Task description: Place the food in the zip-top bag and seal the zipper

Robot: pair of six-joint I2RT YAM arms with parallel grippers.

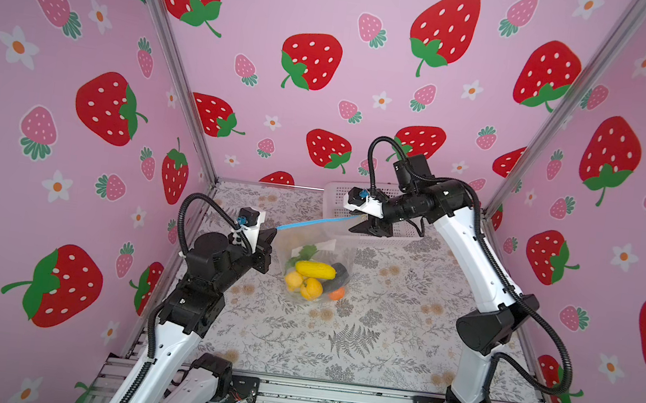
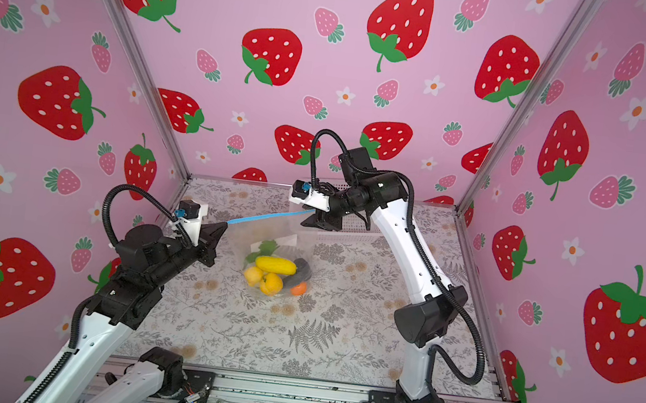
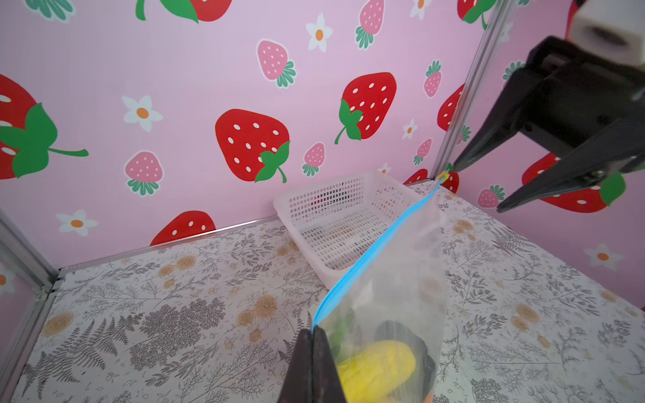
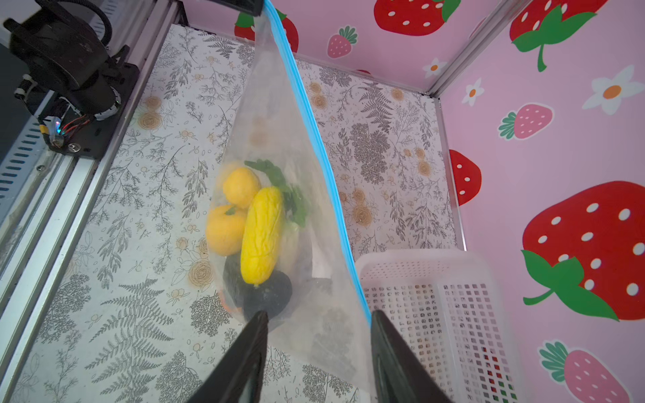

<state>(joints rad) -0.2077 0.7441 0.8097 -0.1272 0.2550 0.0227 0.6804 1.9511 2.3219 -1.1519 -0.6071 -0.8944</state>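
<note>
Floral table mat (image 1: 380, 335), strawberry walls (image 1: 253, 1). I see the zip-top bag (image 1: 322, 248) hanging over the mat with its bottom down at the surface. The food (image 1: 315, 270) is all inside: yellow, orange and dark pieces, plus green leaves. The zipper (image 1: 310, 222) runs taut along the top edge, with the yellow tab (image 3: 442, 177) at the far end. Left gripper (image 3: 311, 335) is clamped tight on the near end of the strip. Right gripper (image 4: 317, 315) has its jaws clearly apart at the tab end; the strip touches one finger only, no pinch. White basket (image 3: 342, 223) sits just behind the bag.
</note>
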